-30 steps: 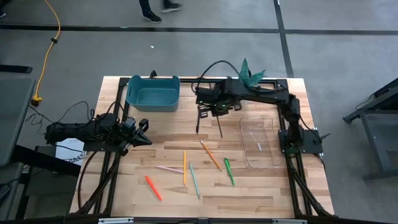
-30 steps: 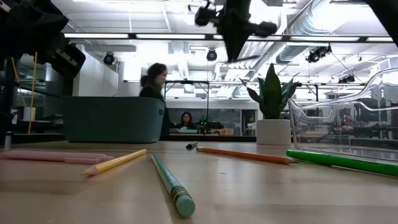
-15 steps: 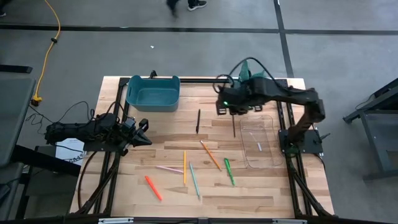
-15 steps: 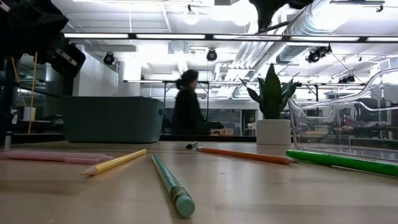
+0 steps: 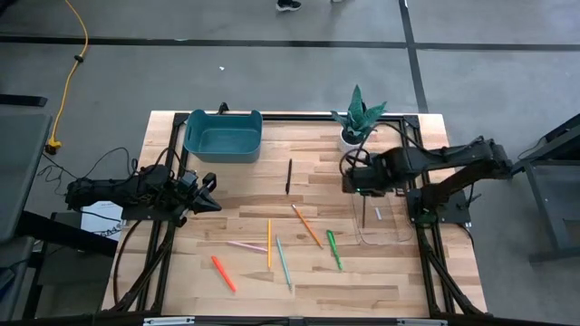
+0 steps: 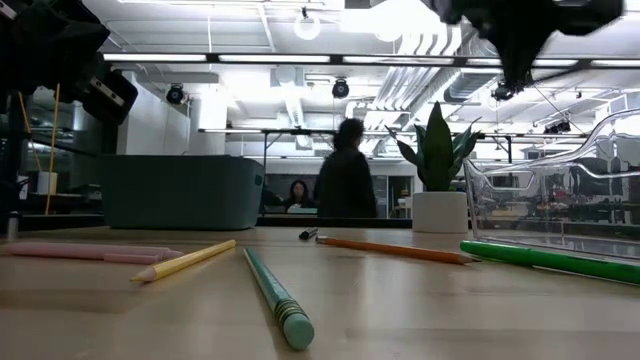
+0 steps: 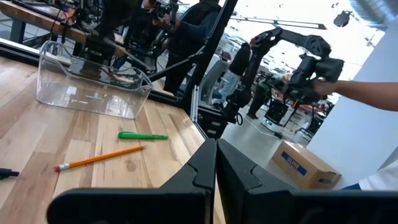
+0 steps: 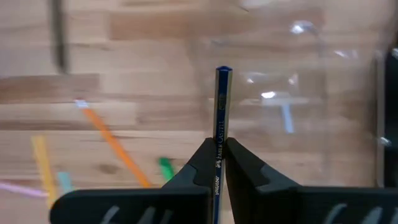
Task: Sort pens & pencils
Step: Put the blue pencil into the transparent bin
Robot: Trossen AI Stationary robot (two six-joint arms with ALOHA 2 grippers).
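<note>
Two arms are in view: the right gripper (image 5: 364,193) hangs over the clear tray (image 5: 391,237), fingers clamped on a dark pencil (image 8: 221,106). The left gripper (image 5: 210,194) waits with fingers closed and empty at the counter's (image 5: 254,272) left edge.

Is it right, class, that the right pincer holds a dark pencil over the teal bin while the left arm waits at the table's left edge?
Not quite. The right pincer does hold the dark pencil, but the high view shows it over the clear tray on the table's right side, not over the teal bin. The left pincer does wait at the left edge.
</note>
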